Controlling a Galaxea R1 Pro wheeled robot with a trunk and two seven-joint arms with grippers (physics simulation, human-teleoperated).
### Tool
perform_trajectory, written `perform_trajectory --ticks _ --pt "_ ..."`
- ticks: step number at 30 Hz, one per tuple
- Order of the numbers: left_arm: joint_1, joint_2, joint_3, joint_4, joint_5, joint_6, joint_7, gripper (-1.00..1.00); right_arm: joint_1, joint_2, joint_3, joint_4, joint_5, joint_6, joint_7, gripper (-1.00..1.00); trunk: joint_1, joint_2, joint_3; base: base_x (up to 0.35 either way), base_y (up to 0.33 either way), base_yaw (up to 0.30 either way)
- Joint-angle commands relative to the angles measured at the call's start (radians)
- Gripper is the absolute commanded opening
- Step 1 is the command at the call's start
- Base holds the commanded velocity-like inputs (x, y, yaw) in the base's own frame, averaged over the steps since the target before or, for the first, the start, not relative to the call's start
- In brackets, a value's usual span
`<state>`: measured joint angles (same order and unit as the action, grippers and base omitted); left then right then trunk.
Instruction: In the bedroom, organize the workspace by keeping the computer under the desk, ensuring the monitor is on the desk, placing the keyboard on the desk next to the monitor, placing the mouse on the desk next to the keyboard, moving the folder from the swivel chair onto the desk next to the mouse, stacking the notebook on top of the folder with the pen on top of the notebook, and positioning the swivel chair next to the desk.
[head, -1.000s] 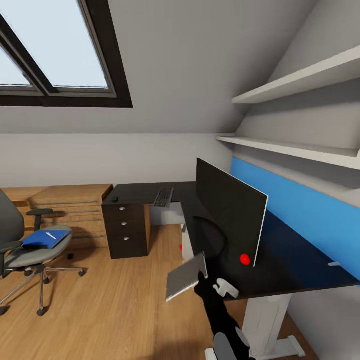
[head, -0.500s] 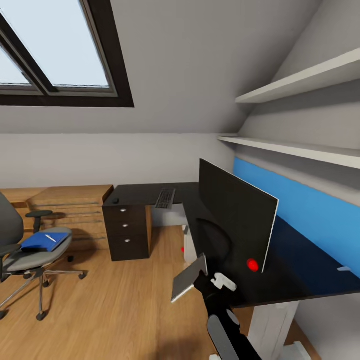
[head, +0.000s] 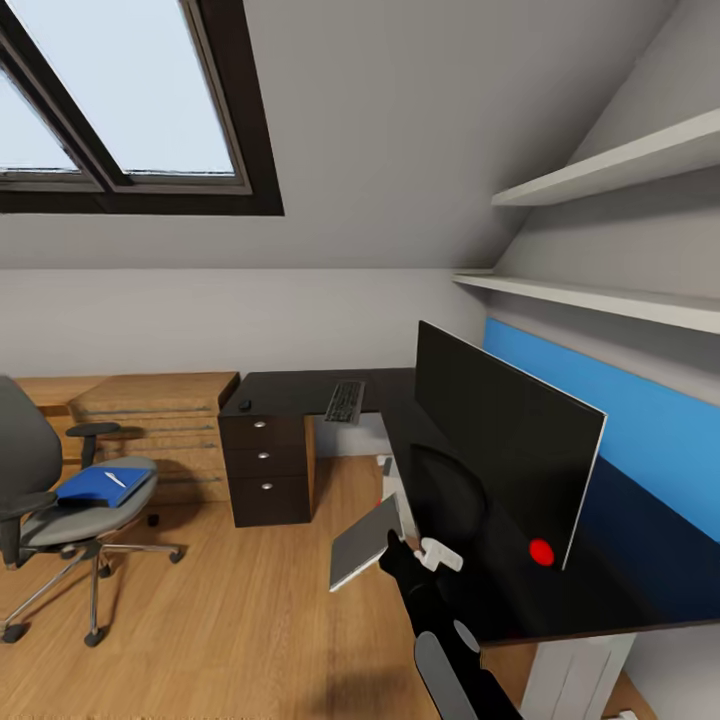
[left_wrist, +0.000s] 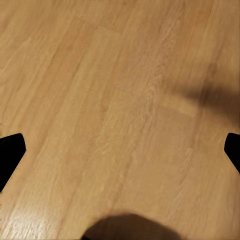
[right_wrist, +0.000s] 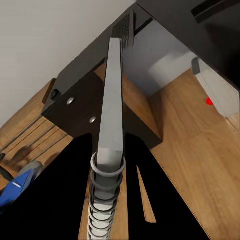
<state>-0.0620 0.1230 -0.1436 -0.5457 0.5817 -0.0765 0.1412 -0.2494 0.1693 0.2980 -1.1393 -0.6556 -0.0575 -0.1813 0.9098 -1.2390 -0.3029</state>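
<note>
My right gripper (head: 402, 552) is shut on the edge of a thin grey spiral-bound notebook (head: 366, 543), held tilted in the air beside the desk's near wing. In the right wrist view the notebook (right_wrist: 112, 95) runs edge-on between the black fingers (right_wrist: 75, 190). The black monitor (head: 505, 440) stands on the desk (head: 290, 384). Far back lie the keyboard (head: 345, 400) and the mouse (head: 243, 405). The blue folder (head: 95, 487) with the pen (head: 117, 479) on it rests on the swivel chair (head: 40, 525). The computer (right_wrist: 216, 90) sits under the desk. My left gripper (left_wrist: 120, 150) is open above bare floor.
A black drawer unit (head: 268, 470) carries the desk's far end, with a wooden dresser (head: 150, 405) to its left. Two white shelves (head: 600, 295) and a blue wall panel (head: 640, 420) hang above the desk. Open wood floor (head: 230, 610) lies between chair and desk.
The whole picture has shifted, so the camera has moved. The right gripper still holds the notebook beside the desk, a little higher in the view.
</note>
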Motion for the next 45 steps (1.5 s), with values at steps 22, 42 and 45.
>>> perform_trajectory --ticks 22,42,45 --pt "-0.001 0.003 -0.019 0.029 0.007 -0.020 0.003 1.00 0.001 -0.022 0.052 -0.002 0.011 -0.041 0.003 -1.00 0.000 -0.001 0.005 0.144 0.088 0.112" --pt "-0.001 0.003 -0.018 0.029 0.007 -0.022 0.003 1.00 0.001 -0.052 0.050 -0.008 0.026 -0.076 0.003 -1.00 0.000 -0.001 0.013 0.318 0.089 0.155" --pt "-0.001 0.003 -0.018 0.029 0.007 -0.022 0.003 1.00 0.001 -0.055 0.050 -0.009 0.025 -0.076 0.003 -1.00 0.000 -0.001 0.013 0.328 0.002 0.008"
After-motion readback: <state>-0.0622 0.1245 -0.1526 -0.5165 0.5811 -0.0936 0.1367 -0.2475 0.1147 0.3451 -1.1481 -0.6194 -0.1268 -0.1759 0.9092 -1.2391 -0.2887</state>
